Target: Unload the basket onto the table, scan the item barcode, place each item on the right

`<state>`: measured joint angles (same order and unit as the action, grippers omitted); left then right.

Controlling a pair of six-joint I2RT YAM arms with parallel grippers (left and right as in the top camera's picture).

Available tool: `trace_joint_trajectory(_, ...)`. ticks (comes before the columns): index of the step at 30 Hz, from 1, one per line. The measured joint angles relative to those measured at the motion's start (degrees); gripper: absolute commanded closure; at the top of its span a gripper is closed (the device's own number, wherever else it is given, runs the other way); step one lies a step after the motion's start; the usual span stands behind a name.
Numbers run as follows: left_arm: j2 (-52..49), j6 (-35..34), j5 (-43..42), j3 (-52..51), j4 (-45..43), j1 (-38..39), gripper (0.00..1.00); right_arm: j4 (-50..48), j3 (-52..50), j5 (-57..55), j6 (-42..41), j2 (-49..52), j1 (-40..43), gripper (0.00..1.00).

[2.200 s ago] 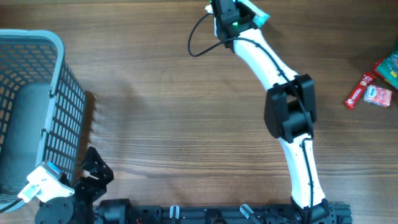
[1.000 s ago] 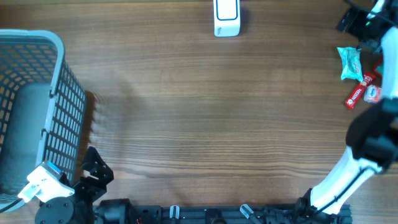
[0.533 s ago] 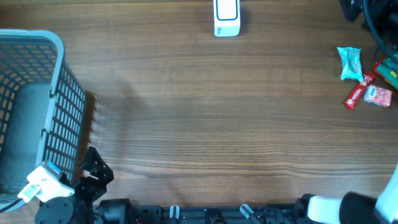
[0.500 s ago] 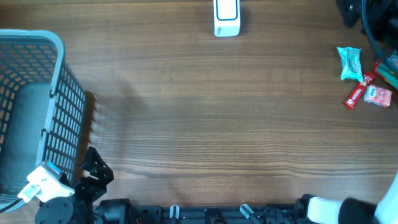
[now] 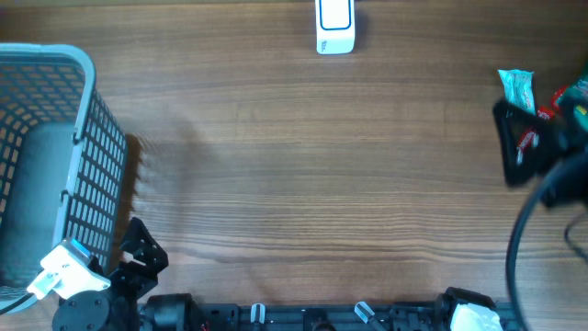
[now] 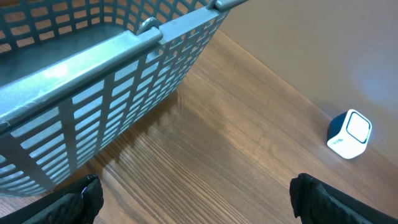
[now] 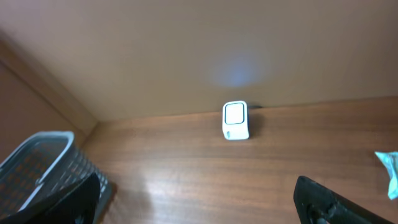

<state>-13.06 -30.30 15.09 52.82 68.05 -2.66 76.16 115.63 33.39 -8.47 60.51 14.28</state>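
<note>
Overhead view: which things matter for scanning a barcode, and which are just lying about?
For the job: white scanner; teal packet; red packets, partly hidden.
Lying about: grey basket.

1. The table is brown wood with a straight grain. It is smooth and has a soft satin sheen.
2. The basket is a grey-blue plastic lattice. Its rim catches the light and looks slightly glossy.
3. The scanner is smooth white plastic with dark blue trim and a glossy face.
4. The teal packet is shiny, crinkled film.
5. The left fingers look like matt black plastic.
6. The wall is plain brown, smooth and matt.
</note>
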Motion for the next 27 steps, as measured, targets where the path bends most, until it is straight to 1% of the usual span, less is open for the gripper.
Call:
trace_joint_trajectory(6,0.0,0.0,0.0,0.0,0.1,0.0,0.00,15.0,0.1,-0.6,1.3,-9.4,0.0,0.00)
trace_joint_trajectory(7,0.0,0.0,0.0,0.0,0.1,0.0,0.00,15.6,0.1,-0.9,1.3,-10.3,0.0,0.00)
trace_joint_trajectory(10,0.0,0.0,0.0,0.0,0.1,0.0,0.00,16.1,0.1,-1.5,1.5,-12.5,0.0,0.00)
trace_joint_trajectory(14,0.0,0.0,0.0,0.0,0.1,0.0,0.00,16.1,0.1,-2.6,2.7,-12.6,0.0,0.00)
trace_joint_trajectory(21,0.0,0.0,0.0,0.0,0.1,0.0,0.00,16.0,-1.0,-0.8,9.5,-12.9,0.0,0.00)
trace_joint_trajectory(24,0.0,0.0,0.0,0.0,0.1,0.0,0.00,15.2,-6.5,-0.6,12.7,-15.6,0.0,0.00)
trace_joint_trajectory(27,0.0,0.0,0.0,0.0,0.1,0.0,0.00,9.1,-16.5,-0.6,14.4,-22.1,-0.5,0.00)
